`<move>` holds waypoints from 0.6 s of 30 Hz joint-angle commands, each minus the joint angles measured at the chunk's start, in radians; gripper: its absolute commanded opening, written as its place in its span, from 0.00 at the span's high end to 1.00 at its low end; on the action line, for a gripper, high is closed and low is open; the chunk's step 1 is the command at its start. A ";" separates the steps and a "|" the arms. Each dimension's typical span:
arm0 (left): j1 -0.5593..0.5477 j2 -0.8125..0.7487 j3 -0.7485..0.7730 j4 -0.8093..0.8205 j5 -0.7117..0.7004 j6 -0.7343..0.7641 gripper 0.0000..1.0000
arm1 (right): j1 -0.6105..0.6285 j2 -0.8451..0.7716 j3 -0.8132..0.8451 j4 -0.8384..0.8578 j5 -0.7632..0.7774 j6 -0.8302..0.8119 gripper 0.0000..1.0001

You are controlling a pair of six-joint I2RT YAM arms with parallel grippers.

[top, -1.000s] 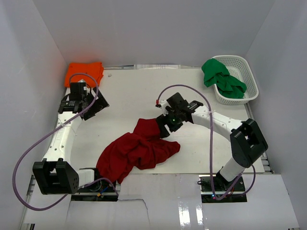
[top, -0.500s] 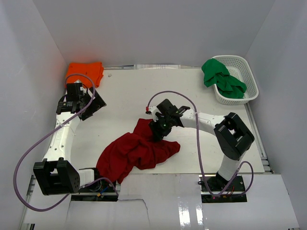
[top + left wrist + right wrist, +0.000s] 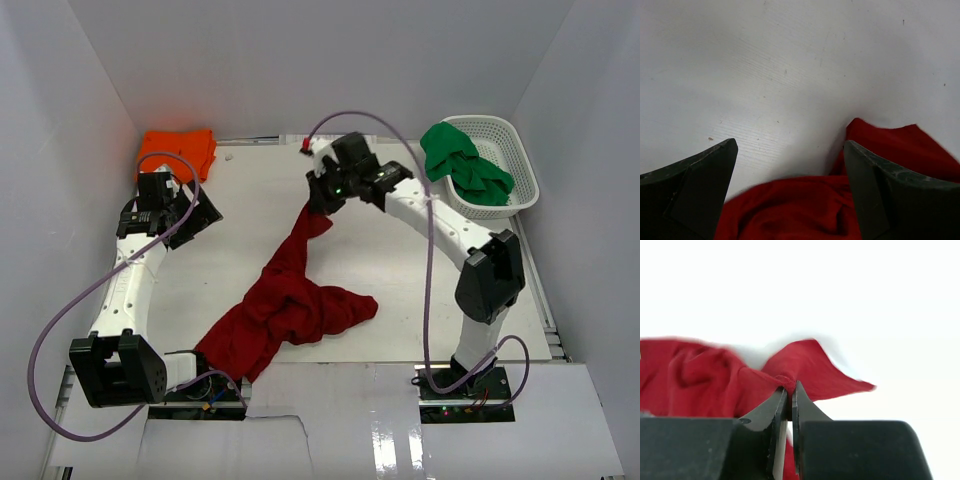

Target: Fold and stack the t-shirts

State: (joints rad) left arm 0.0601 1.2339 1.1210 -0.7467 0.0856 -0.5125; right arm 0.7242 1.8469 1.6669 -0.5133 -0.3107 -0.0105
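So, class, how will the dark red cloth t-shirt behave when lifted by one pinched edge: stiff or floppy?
Probably floppy: the dark red cloth t-shirt trails wrinkled from the right gripper to the white table. Likely light: a fingertip pinch holds it.

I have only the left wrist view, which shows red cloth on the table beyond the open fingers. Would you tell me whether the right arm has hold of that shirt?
Observer: Yes. The right gripper is shut on a small pinch of the dark red t-shirt.
Operator: Thank you. How does the shirt lie overall?
Observer: From above, it stretches from that gripper, at the far middle of the table, down to a crumpled heap near the front edge.
Operator: Is any other shirt already dealt with?
Observer: The orange t-shirt lies in the far left corner and looks folded.
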 commanded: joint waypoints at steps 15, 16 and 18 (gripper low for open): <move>-0.221 0.127 0.072 0.066 0.126 0.063 0.02 | -0.319 -0.449 -0.463 -0.007 0.161 0.129 0.92; -0.232 0.137 0.080 0.058 0.146 0.069 0.02 | -0.316 -0.443 -0.454 -0.023 0.145 0.129 0.92; -0.249 0.157 0.080 0.046 0.158 0.072 0.02 | -0.309 -0.420 -0.417 -0.057 0.159 0.123 0.92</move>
State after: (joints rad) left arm -0.1722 1.3899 1.1587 -0.6971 0.2039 -0.4637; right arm 0.4076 1.4479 1.1839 -0.5819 -0.1307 0.0994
